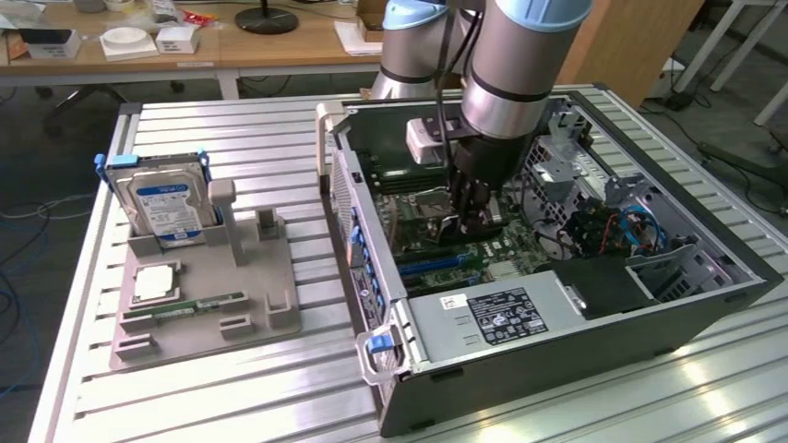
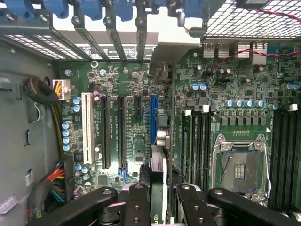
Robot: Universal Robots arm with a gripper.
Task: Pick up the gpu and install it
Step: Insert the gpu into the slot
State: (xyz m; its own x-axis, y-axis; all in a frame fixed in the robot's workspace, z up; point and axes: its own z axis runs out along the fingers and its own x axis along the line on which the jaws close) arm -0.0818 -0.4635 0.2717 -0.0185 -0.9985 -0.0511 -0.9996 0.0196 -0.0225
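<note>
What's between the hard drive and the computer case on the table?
In the exterior view, two upright posts of the grey holder tray stand there, then a narrow strip of bare slatted table.

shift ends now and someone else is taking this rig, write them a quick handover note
Gripper: shut on the graphics card, down inside the open computer case.
Card: held on edge over the motherboard, in line with the blue slot.
Done: card picked up and now in the case.
Left: seating it; the blue slot looks uncovered, so it does not look installed yet.
Hard drive and memory stick are on the grey tray.
</note>
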